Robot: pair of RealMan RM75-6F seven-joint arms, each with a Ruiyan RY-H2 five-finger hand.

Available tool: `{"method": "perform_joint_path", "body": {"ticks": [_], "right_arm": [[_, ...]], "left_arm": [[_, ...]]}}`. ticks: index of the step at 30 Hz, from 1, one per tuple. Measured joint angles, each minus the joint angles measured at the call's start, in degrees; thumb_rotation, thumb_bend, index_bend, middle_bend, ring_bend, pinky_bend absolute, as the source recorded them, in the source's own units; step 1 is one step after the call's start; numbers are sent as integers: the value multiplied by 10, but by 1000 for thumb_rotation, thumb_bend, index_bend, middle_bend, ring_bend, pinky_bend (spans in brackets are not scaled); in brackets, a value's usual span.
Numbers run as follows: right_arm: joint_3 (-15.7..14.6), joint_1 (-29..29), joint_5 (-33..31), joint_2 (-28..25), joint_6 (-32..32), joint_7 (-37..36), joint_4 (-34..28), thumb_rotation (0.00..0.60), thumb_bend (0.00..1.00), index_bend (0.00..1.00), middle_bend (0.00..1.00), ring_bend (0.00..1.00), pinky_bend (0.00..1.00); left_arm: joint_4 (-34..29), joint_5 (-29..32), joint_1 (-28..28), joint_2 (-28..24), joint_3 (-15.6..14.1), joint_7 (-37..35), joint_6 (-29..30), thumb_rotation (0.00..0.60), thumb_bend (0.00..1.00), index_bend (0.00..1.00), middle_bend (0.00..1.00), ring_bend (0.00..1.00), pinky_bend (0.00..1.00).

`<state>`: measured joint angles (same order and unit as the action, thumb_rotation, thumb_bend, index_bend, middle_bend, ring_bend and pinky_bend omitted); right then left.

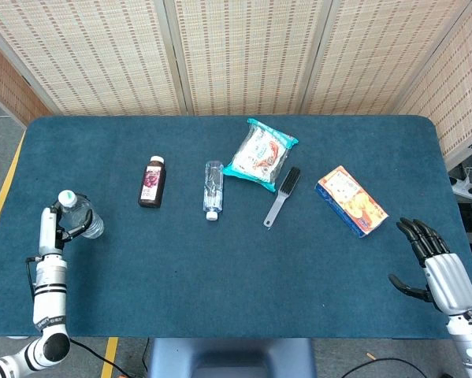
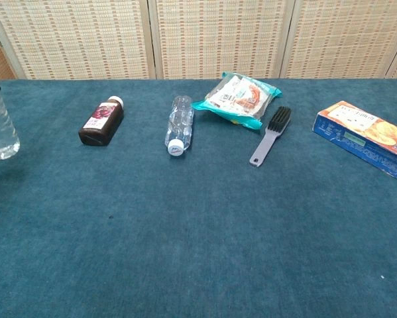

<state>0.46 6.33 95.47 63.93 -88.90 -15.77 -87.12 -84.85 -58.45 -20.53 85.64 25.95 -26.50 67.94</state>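
My left hand [image 1: 50,236] is at the table's near left edge, and its fingers [image 1: 76,231] reach around a clear water bottle [image 1: 83,217] with a white cap. The bottle leans a little, its base low by the cloth; the chest view catches it at the far left [image 2: 0,126], with a dark fingertip by its neck. My right hand [image 1: 439,266] hovers at the near right corner, fingers spread and nothing in it. It is nearest to an orange box [image 1: 351,201], and the chest view does not show this hand.
On the blue table [image 1: 236,283], across the far half, lie a dark juice bottle [image 1: 152,182], a second clear bottle on its side [image 1: 212,187], a teal snack bag [image 1: 260,153] and a grey brush [image 1: 282,195]. Bamboo screens stand behind.
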Motion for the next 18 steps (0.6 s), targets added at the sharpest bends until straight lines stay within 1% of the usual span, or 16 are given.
{"method": "perform_joint_path", "body": {"ticks": [5, 6, 9, 14, 16, 18], "right_arm": [[-1, 0, 1, 0, 1, 1, 0, 600, 137, 1, 34, 0, 101], [-1, 0, 1, 0, 1, 1, 0, 600, 137, 1, 34, 0, 101], [-1, 1, -1, 1, 3, 1, 0, 600, 137, 1, 34, 0, 101], [-1, 2, -1, 1, 5, 3, 0, 600, 138, 1, 34, 0, 101], [0, 2, -2, 1, 6, 4, 0, 600, 138, 1, 34, 0, 101], [0, 2, -3, 1, 7, 4, 0, 600, 138, 1, 34, 0, 101]], "left_arm": [[-53, 6, -5, -41, 42, -29, 3, 600, 597, 624, 635, 464, 318], [-57, 8, -5, -45, 45, -29, 3, 600, 597, 624, 635, 463, 318], [-57, 12, -5, -43, 33, -18, 1, 600, 597, 625, 635, 464, 318], [-37, 34, -1, -15, -6, -15, -22, 600, 597, 625, 634, 464, 318], [-25, 39, 0, -4, -14, -16, -30, 600, 597, 625, 634, 464, 318], [-17, 40, 0, 3, -13, -21, -32, 600, 597, 625, 634, 464, 318]]}}
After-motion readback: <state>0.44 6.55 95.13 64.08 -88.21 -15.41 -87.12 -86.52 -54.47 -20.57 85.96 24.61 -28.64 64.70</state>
